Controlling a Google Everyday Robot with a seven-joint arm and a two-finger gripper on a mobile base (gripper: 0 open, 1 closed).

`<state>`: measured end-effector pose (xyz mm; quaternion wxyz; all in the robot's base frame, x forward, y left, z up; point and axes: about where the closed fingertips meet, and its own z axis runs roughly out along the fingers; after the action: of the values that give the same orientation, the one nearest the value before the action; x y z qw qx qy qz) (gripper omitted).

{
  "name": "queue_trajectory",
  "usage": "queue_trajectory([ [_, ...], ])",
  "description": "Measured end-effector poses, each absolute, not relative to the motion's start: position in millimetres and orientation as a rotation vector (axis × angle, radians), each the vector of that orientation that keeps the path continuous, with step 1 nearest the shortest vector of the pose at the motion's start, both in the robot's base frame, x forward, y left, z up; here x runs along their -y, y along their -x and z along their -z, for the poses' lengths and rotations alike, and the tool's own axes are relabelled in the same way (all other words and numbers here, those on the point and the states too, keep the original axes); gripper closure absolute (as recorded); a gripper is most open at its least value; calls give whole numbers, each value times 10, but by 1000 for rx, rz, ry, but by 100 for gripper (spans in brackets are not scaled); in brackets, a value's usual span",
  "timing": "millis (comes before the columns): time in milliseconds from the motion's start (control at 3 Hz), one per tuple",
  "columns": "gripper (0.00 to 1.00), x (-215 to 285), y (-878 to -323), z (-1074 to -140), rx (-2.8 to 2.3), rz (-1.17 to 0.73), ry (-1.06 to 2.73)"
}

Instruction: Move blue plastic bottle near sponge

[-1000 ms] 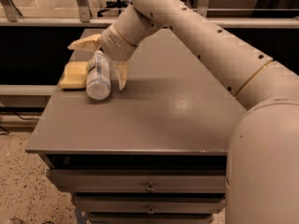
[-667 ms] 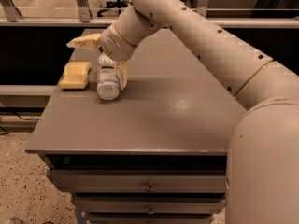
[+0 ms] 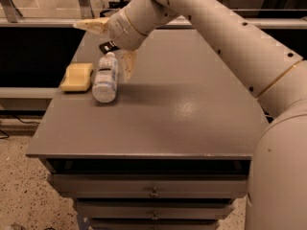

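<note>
Rising off the tabletop since a second ago, the gripper [image 3: 101, 51] is now hanging above the far left part of the table, where earlier it was reaching down around the bottle. Its two pale fingers [image 3: 91, 25] are spreading wide apart and gripping nothing. One is pointing left, over the far left edge. The other is pointing down, its tip ending just right of the bottle; whether it is touching the plastic I cannot tell.

The blue plastic bottle [image 3: 105, 76] is lying on its side on the table, white cap pointing far and base pointing near. It is sitting closer to the sponge than in the frame before, when a gap was showing between them. Now it is lying just beside the sponge [image 3: 76, 77], on the sponge's right, the two running roughly parallel near the left edge.

A flat black remote [image 3: 106, 46] is peeking out just beyond the bottle's cap, partly hidden behind the gripper's wrist. The white arm [image 3: 216, 28] is stretching from the gripper toward the right. The grey table [image 3: 182, 109] is carrying all three things, and drawers [image 3: 153, 193] are showing under its near edge.
</note>
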<state>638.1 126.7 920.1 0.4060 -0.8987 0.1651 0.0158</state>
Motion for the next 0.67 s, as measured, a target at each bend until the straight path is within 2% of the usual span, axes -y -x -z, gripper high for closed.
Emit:
queue_trajectory([
  [667,0,-833,-6377,-9709,-576,21,2217],
])
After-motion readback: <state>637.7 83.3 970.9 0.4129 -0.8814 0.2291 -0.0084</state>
